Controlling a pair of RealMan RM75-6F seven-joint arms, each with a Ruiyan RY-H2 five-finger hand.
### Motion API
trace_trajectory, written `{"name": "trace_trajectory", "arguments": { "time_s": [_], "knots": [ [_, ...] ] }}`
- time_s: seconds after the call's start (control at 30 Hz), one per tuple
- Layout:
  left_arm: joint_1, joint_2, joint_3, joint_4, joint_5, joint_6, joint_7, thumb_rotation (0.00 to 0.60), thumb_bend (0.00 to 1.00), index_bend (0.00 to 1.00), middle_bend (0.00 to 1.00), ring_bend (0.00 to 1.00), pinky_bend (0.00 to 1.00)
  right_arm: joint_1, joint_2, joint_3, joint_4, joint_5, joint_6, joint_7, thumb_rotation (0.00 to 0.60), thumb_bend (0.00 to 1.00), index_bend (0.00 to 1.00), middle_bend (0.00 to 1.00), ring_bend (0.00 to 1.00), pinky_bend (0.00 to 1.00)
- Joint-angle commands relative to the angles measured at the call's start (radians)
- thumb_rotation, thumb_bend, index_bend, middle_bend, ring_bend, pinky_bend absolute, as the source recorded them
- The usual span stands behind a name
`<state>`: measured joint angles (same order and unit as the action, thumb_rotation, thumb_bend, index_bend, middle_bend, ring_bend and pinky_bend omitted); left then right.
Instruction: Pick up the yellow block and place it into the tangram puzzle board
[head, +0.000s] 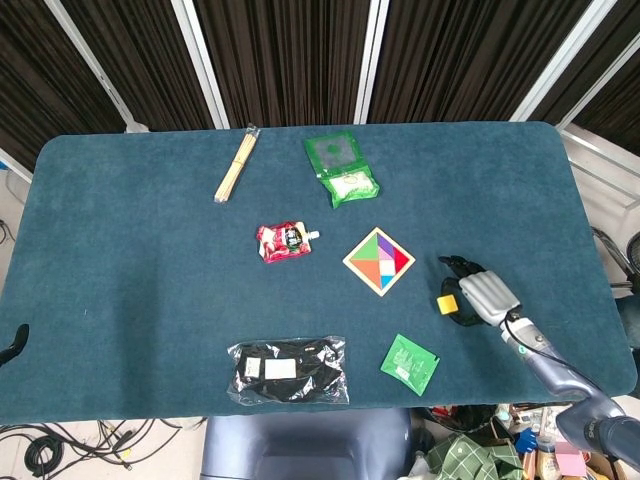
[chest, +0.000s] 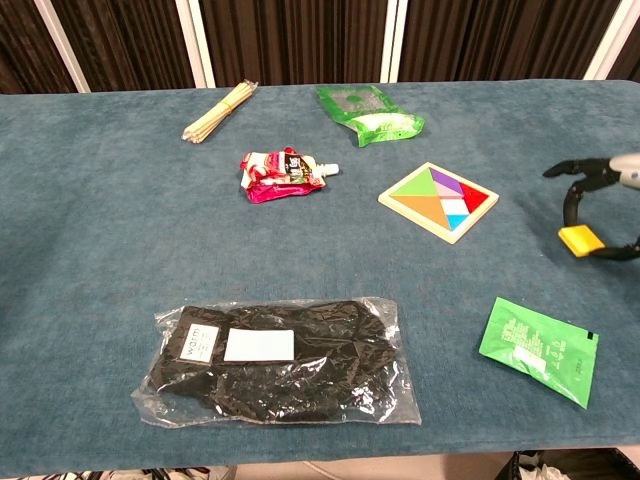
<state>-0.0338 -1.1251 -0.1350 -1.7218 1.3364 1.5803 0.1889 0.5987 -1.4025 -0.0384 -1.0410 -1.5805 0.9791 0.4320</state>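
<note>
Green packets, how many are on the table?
2. One green packet lies at the far side, beside the wooden sticks. The other green packet lies at the near edge, right of the black bag.

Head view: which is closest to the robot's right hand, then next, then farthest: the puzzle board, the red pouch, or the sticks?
From the right hand:
1. Puzzle board, just left of it.
2. Red pouch, mid-table, farther left.
3. Sticks, far back-left.
</note>
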Motion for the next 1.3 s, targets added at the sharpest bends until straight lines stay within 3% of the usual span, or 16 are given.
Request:
{"name": "trace_trajectory", "arguments": {
  "time_s": [0.03, 0.23, 0.37, 0.57, 0.73, 0.9, 1.1, 1.3],
  "knots": [
    [0.001, 0.003, 0.0, -0.004, -0.001, -0.001, -0.005, 0.6, 0.31, 0.0, 0.0, 0.0, 0.0, 0.068, 0.098, 0.061, -0.161, 0.12, -0.169, -0.09, 0.6, 0.34, 0.51, 0.0, 0.0, 0.14],
    [0.001, 0.009, 0.0, -0.011, -0.004, -0.007, -0.018, 0.6, 0.31, 0.0, 0.0, 0.0, 0.0, 0.143, 0.146, 0.147, -0.304, 0.356, -0.323, -0.278, 0.6, 0.33, 0.51, 0.0, 0.0, 0.14],
    [0.0, 0.014, -0.001, -0.017, -0.008, -0.014, -0.029, 0.6, 0.31, 0.0, 0.0, 0.0, 0.0, 0.201, 0.141, 0.157, -0.361, 0.558, -0.357, -0.481, 0.6, 0.32, 0.52, 0.0, 0.0, 0.14],
    [0.002, 0.019, -0.002, -0.025, -0.002, -0.011, -0.048, 0.6, 0.31, 0.0, 0.0, 0.0, 0.0, 0.302, 0.063, 0.137, -0.425, 0.906, -0.225, -0.808, 0.6, 0.32, 0.53, 0.0, 0.0, 0.14],
    [0.002, 0.023, -0.002, -0.031, -0.006, -0.016, -0.056, 0.6, 0.31, 0.0, 0.0, 0.0, 0.0, 0.375, -0.012, 0.145, -0.454, 1.125, -0.116, -0.965, 0.6, 0.32, 0.53, 0.0, 0.0, 0.14],
    [0.003, 0.027, -0.004, -0.038, -0.013, -0.019, -0.063, 0.6, 0.32, 0.0, 0.0, 0.0, 0.0, 0.408, -0.081, 0.173, -0.442, 1.226, -0.042, -1.022, 0.6, 0.32, 0.53, 0.0, 0.0, 0.14],
    [0.003, 0.029, -0.004, -0.042, -0.015, -0.019, -0.062, 0.6, 0.32, 0.0, 0.0, 0.0, 0.0, 0.418, -0.126, 0.225, -0.409, 1.304, -0.042, -1.011, 0.6, 0.32, 0.53, 0.0, 0.0, 0.14],
    [0.003, 0.029, -0.003, -0.043, -0.017, -0.02, -0.059, 0.6, 0.32, 0.0, 0.0, 0.0, 0.0, 0.415, -0.158, 0.243, -0.365, 1.291, -0.055, -0.989, 0.6, 0.31, 0.53, 0.0, 0.0, 0.14]
  ]
}}
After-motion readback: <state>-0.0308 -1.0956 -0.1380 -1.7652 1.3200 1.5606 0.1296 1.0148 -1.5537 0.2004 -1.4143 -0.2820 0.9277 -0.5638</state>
